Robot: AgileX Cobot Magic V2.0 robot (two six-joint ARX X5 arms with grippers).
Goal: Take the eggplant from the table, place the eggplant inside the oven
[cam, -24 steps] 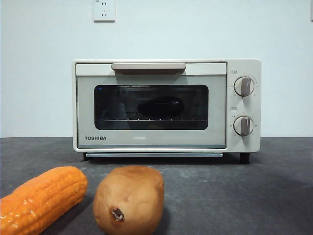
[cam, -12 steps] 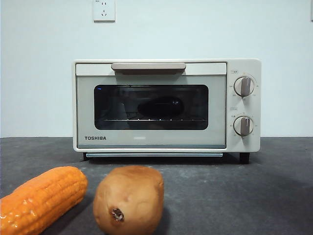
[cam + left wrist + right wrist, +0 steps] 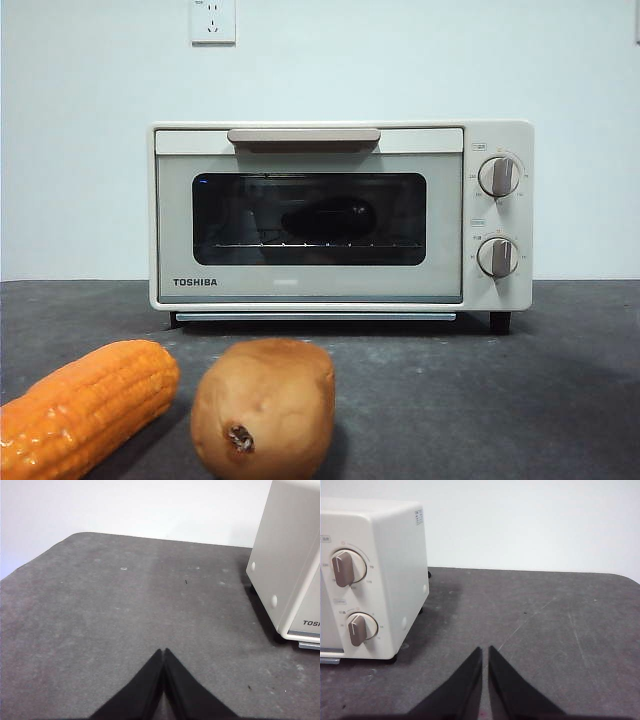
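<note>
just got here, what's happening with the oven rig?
Nothing is being handled right now. The eggplant lies on the rack inside the oven, visible through the window with the door shut. The corn cob and potato sit on the table in front. The left gripper and right gripper are both off to the oven's sides, low over bare table, jaws shut and holding nothing.

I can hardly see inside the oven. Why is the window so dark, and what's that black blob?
Front view: the oven window is tinted glass with faint reflections, so the eggplant inside shows only as a dark oval. The nearby potato looks slightly soft. Wrist views: evenly lit, no glare.
</note>
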